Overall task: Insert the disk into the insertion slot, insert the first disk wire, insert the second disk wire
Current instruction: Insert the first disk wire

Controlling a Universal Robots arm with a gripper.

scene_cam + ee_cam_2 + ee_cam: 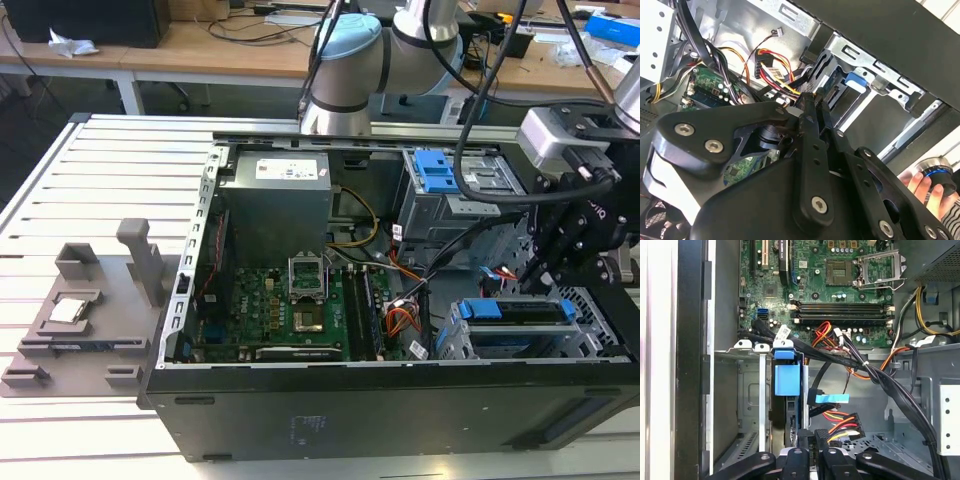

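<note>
the jaws are drawn close together at their tips, and whether they pinch anything cannot be told. the gripper [812,98] hangs inside the computer case [400,410], just over the disk [787,380], which sits edge-up in the insertion slot [745,345] with its blue caddy showing. a black connector [844,426] on red, yellow and orange wires lies loose just beside the gripper, near a blue-tagged cable [832,398].
</note>
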